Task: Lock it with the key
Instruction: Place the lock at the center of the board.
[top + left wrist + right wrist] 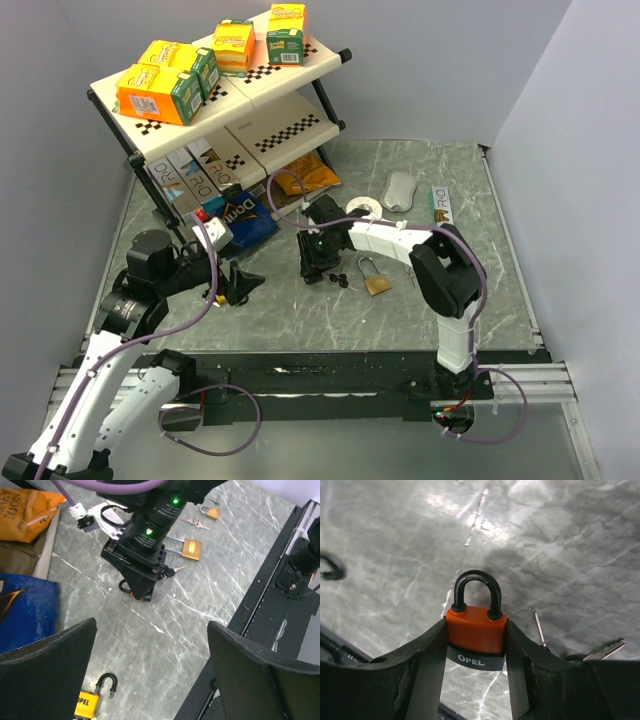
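Observation:
An orange padlock (476, 630) with a black shackle pushed home is clamped by its sides in my right gripper (476, 636), low over the table (470, 210) at its middle (318, 262). A black-headed key (170, 571) lies just beside that gripper, and another key (602, 651) shows at the right of the right wrist view. My left gripper (152, 645) hangs open and empty to the left (243, 283). Under its left finger lies a yellow padlock (90, 700) with its shackle swung open. A brass padlock (377, 280) rests right of the right gripper.
A small brass padlock (212, 513) and loose keys (197, 524) lie beyond the brass one. A two-tier rack (300, 70) with boxes stands back left, snack bags (240, 215) beneath it. A grey oval object (400, 188) and tape roll (360, 208) sit behind. A black rail (350, 365) runs along the near edge.

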Action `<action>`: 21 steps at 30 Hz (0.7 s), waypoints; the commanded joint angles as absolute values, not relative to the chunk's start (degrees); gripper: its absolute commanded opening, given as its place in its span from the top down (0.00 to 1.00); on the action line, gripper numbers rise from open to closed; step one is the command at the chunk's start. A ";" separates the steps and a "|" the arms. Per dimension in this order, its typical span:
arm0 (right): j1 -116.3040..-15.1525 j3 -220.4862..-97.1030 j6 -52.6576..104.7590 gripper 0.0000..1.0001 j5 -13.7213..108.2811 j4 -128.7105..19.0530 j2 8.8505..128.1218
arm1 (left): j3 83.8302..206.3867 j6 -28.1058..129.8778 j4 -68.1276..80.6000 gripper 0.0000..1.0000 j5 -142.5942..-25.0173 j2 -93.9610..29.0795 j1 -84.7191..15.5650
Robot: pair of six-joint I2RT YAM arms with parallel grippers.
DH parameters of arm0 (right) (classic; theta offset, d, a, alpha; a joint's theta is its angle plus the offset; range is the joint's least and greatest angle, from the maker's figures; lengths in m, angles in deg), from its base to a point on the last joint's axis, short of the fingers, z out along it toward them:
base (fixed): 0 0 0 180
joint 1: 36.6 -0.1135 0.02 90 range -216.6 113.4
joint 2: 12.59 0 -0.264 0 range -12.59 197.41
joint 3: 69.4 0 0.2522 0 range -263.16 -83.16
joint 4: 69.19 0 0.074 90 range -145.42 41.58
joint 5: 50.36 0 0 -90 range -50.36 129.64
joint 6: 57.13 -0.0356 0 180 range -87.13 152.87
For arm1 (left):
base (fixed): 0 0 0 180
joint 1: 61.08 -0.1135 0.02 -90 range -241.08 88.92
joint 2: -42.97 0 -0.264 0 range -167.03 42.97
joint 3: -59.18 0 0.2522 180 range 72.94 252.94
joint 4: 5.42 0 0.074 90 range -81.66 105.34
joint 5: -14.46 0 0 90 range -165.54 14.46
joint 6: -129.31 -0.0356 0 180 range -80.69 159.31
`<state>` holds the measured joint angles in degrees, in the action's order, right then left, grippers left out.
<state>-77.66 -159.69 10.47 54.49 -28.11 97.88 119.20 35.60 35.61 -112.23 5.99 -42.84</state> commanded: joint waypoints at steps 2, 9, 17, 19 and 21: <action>-79.49 -163.93 5.62 0.84 50.02 -25.98 99.99 | 121.10 31.75 37.43 0.04 -114.83 5.88 -43.06; -80.37 -164.46 3.51 0.71 47.55 -24.66 100.87 | 124.09 24.02 45.95 0.04 -115.80 1.58 -43.06; -80.81 -162.79 0.61 0.42 47.99 -23.78 98.24 | 126.20 16.91 53.51 0.04 -113.25 -1.77 -43.06; -81.07 -162.53 0.17 0.27 48.25 -23.78 97.36 | 126.46 16.80 53.69 0.04 -111.94 -2.03 -42.97; -81.16 -162.79 0.26 0.24 48.51 -23.78 96.66 | 126.90 15.41 55.09 0.04 -110.00 -2.91 -43.06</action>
